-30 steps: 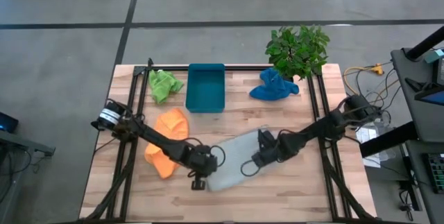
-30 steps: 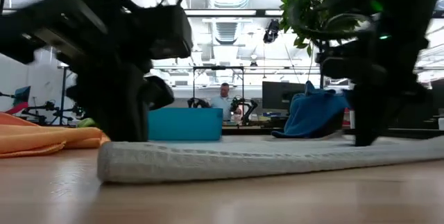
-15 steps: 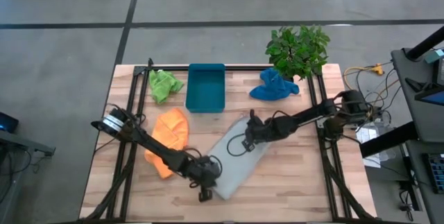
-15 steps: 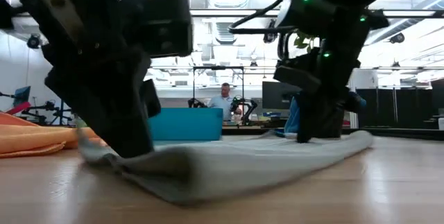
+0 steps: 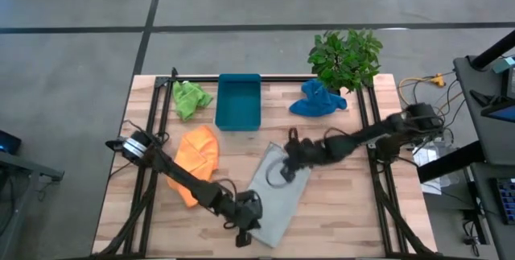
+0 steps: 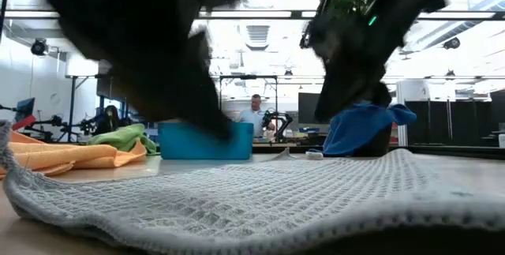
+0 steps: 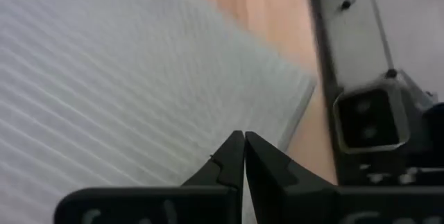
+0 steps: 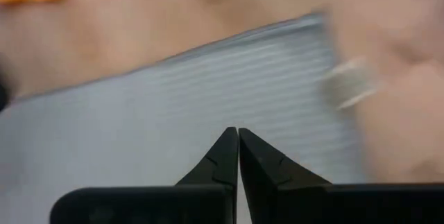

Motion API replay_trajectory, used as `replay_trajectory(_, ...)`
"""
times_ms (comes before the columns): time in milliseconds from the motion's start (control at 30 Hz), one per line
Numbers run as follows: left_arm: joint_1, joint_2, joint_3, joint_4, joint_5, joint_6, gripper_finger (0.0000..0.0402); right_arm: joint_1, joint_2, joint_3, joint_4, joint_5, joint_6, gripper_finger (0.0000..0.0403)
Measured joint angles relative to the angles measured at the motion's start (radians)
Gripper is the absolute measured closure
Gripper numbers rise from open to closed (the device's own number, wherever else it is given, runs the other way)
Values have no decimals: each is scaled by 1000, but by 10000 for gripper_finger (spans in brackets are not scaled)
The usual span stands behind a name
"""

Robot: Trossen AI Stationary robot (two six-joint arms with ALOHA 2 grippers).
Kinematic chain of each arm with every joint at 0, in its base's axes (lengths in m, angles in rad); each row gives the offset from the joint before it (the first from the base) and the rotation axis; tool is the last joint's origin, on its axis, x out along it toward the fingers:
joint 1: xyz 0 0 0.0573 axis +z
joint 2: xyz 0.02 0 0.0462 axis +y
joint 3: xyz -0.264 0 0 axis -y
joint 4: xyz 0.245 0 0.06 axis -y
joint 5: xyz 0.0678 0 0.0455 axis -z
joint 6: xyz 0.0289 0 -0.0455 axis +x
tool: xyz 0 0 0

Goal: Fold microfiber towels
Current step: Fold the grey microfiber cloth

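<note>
Hard to make out: in the low view both arms are dark blurs, and the near edge of the grey towel [image 6: 260,200] fills the foreground, hiding most of the surface [image 5: 346,212].

Count: four towels. Grey towel [image 5: 278,194] lies flat, slanted, at centre near the front. Orange towel [image 5: 198,160] is left of it, crumpled. Green towel [image 5: 189,97] sits far left, blue towel [image 5: 317,99] far right, bunched. One teal tray [image 5: 239,101] stands between those two. One potted plant [image 5: 346,57] is at the far right corner.

Left hand [image 5: 248,221] hovers above the grey towel's near corner; wrist view shows its tips [image 7: 244,151] pressed together over the weave, cloth between them not discernible. Right hand [image 5: 288,157] hovers above the towel's far end; its tips [image 8: 238,148] likewise together.

Only the low view shows a person [image 6: 254,117] far behind the tray. Only the high view shows the towel's whole outline.
</note>
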Motion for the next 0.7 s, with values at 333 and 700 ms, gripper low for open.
replay_trajectory(333,220,-24,-29,2,153,227,401,368,137,-11,351,210,325,394)
replay_trajectory(700,454,5,-28,-7,296,492,402,391,436,230,364,151,448,394)
